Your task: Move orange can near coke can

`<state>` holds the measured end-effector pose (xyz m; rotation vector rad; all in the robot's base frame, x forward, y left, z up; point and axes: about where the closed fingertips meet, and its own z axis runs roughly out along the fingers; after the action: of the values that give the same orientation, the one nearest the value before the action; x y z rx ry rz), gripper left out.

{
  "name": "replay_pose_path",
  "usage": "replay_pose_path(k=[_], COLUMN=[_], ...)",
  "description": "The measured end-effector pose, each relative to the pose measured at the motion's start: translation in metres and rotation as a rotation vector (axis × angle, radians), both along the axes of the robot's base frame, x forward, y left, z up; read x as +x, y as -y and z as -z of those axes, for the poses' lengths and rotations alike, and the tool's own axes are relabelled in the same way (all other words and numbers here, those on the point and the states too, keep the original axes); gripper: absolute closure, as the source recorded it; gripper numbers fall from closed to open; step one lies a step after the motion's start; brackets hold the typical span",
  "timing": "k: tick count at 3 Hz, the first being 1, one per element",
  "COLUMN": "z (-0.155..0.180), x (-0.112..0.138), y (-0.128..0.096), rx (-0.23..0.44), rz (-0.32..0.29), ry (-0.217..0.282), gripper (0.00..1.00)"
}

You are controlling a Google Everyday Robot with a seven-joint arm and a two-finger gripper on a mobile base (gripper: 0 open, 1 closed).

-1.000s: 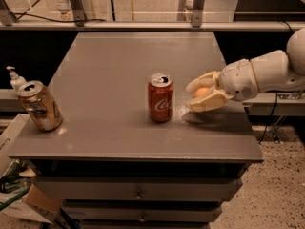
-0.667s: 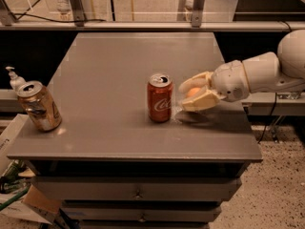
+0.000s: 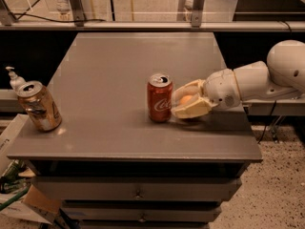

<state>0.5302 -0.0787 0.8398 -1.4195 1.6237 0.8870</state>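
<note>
1. A small orange ball is pinched between the two fingers of the gripper, low over the worktop, toward its front-right corner.
2. Coke can stands just beside the fingertips, on the side away from the arm.
3. The approach looks done — release and withdrawal seem to be what is left.

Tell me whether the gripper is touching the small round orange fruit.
Touching. The camera view shows the gripper, beside the red soda can, with its jaws closed above and below the small round orange fruit, no gap visible.
</note>
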Motion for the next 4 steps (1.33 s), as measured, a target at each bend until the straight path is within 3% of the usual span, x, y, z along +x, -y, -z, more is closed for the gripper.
replay_pose_path(k=[1, 4], z=[0.0068, 0.0087], x=[-0.0059, -0.0106], y=[-0.0011, -0.0005], rx=[-0.006, -0.012], rz=[-0.006, -0.009], ry=[-0.027, -0.049], gripper=[0.83, 0.13])
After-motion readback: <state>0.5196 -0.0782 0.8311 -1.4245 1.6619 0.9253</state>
